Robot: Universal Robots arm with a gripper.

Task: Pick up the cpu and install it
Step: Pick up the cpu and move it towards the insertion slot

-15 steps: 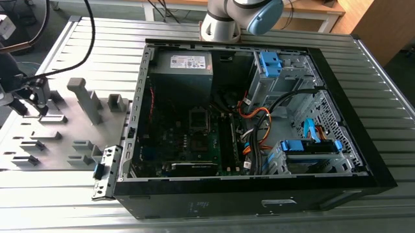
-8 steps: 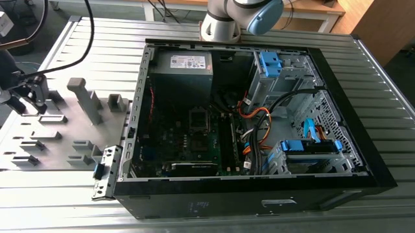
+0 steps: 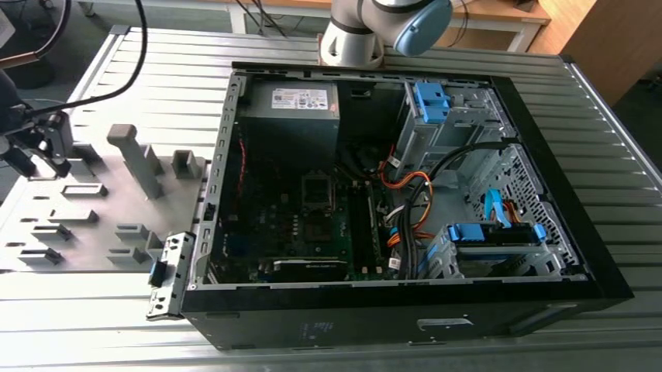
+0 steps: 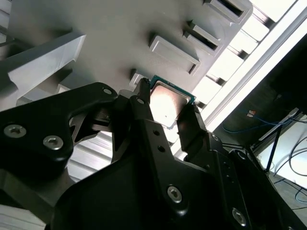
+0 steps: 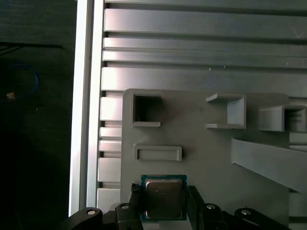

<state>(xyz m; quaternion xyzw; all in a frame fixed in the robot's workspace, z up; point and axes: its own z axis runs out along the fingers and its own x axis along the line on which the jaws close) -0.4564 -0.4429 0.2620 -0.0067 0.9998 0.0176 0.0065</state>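
Low, downward-facing claw

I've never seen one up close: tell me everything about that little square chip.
The cpu is a small flat square: a dull silver metal lid on a green board whose rim peeks out. It faces lid up over the grey fixture plate. The black end effector grips two opposite edges, as seen in both wrist views.

Open black case lies on slatted metal table; power supply and orange cables inside; grey fixture plate at exterior view's left
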